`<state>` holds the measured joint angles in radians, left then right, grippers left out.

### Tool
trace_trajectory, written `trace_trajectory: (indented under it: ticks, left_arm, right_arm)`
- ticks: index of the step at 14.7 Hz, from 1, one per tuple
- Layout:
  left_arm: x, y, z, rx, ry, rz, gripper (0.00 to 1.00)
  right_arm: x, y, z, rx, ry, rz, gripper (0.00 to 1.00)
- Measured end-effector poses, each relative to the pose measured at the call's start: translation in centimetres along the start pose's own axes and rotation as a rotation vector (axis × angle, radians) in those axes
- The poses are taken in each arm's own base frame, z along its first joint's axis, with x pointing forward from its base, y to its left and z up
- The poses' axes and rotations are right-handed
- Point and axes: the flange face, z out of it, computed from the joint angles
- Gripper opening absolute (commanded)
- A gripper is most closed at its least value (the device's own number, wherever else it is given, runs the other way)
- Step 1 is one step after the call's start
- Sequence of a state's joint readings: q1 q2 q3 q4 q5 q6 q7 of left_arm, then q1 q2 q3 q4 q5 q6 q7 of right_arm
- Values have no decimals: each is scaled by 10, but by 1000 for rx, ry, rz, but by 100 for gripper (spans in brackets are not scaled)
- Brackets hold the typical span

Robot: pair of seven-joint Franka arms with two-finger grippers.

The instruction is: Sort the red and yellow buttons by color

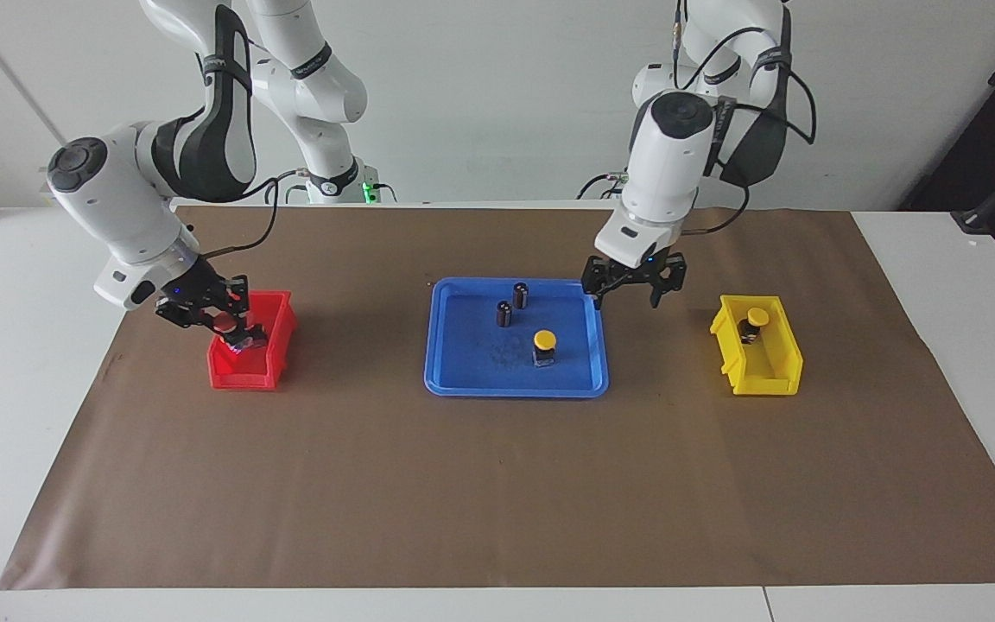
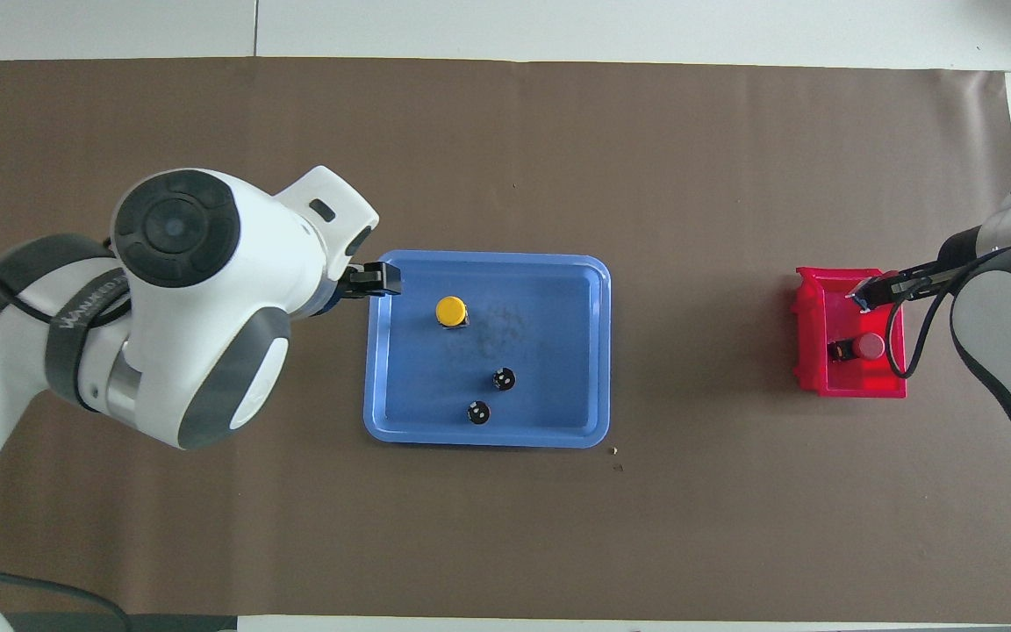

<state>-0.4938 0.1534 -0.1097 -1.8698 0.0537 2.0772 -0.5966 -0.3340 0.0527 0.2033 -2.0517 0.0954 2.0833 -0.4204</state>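
Observation:
One yellow button (image 1: 544, 343) stands on the blue tray (image 1: 454, 363); it also shows in the overhead view (image 2: 451, 311). Another yellow button (image 1: 755, 318) sits in the yellow bin (image 1: 778, 363), which the left arm hides in the overhead view. One red button (image 1: 223, 324) lies on its side in the red bin (image 1: 243, 373), and it shows in the overhead view (image 2: 867, 346) too. The other red button is in my right gripper. My right gripper (image 1: 214, 326) holds it low over the red bin. My left gripper (image 1: 633, 289) is open and empty over the tray's edge toward the yellow bin.
Two dark capless cylinders (image 1: 521, 295) (image 1: 504, 314) stand on the tray nearer to the robots than the yellow button. A brown mat (image 1: 497, 484) covers the table. The red bin (image 2: 808, 333) is at the right arm's end, the yellow bin at the left arm's end.

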Motion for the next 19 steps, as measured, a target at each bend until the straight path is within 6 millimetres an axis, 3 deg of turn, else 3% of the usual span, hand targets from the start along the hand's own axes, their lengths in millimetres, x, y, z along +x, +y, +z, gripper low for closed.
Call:
trace_trajectory:
  ticks: [3, 7, 10, 14, 16, 18, 19]
  left_arm:
    - [-3, 35, 29, -5, -11, -23, 100]
    - [-2, 49, 51, 16, -3, -40, 99]
    - [0, 58, 70, 26, -1, -57, 87]
    - [0, 60, 75, 27, -3, -63, 81]
    - [-3, 64, 75, 26, -3, -59, 67]
    - [-4, 66, 75, 27, -4, -58, 58]
    - [-5, 67, 76, 27, -5, -58, 56]
  right_arm:
    - [-4, -1, 15, -8, 13, -30, 15]
    - [-11, 4, 31, -21, 33, -45, 16]
    - [-20, 5, 50, -32, 48, -38, 16]
    - [-30, 6, 70, -36, 48, -36, 23]
    - [-30, 6, 73, -34, 46, -37, 48]
    - [-30, 6, 73, -34, 47, -37, 100]
    - [-30, 6, 73, -34, 47, -38, 100]
